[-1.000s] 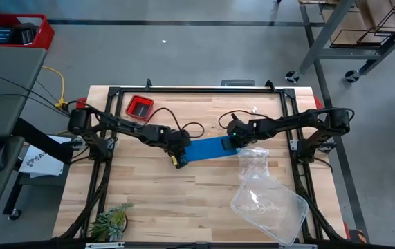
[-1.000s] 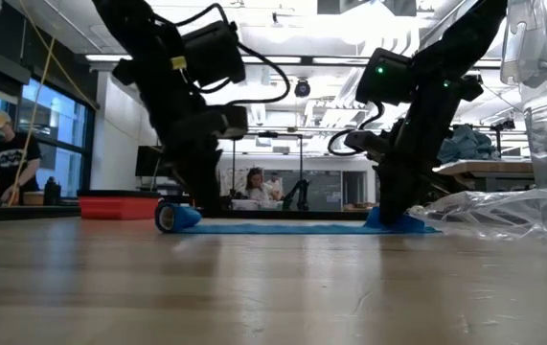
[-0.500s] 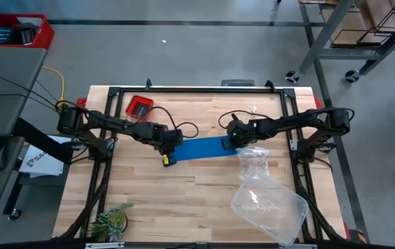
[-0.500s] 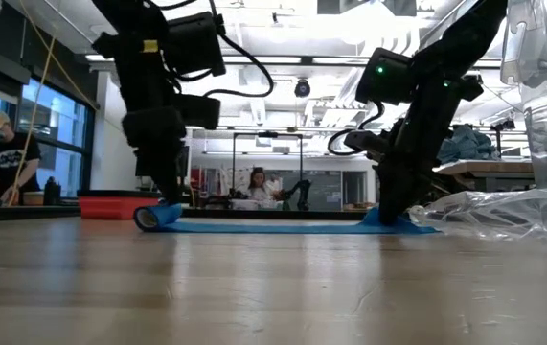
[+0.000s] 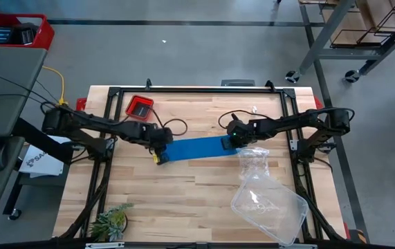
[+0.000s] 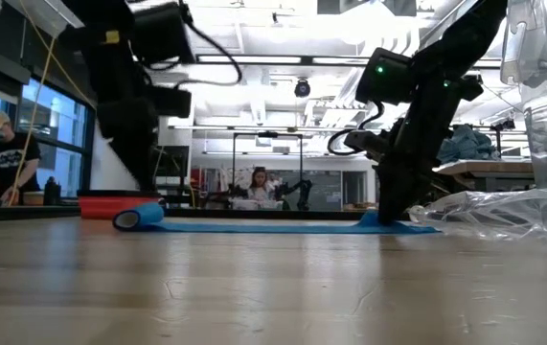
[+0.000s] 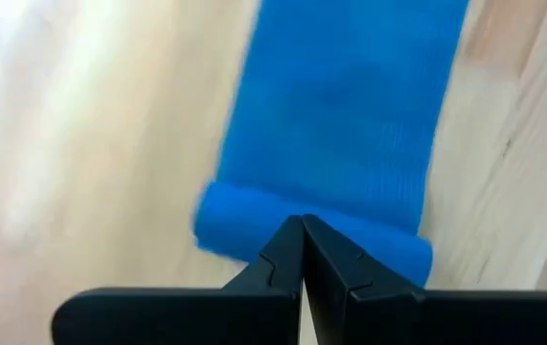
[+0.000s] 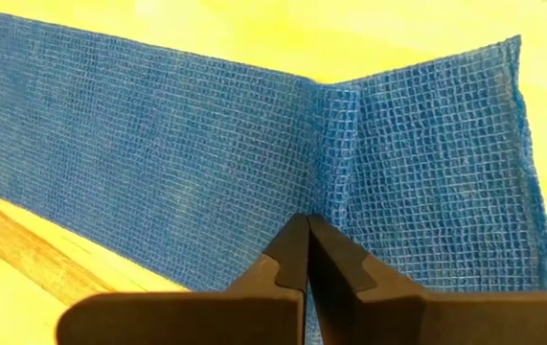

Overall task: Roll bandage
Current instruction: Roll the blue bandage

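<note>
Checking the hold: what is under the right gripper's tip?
The flat end of the blue bandage lies under the right gripper, creased there. The table beneath is covered.

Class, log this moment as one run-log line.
left gripper: shut, at rolled end | right gripper: shut, pinning flat end | bright blue stretchy fabric bandage: mostly flat on wooden table

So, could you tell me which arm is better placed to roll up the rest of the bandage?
Probably the left. Its tool, fingers shut, sits right at the small rolled end of the bandage. The right tool, also shut, presses the far flat end against the table, anchoring the strip.
</note>
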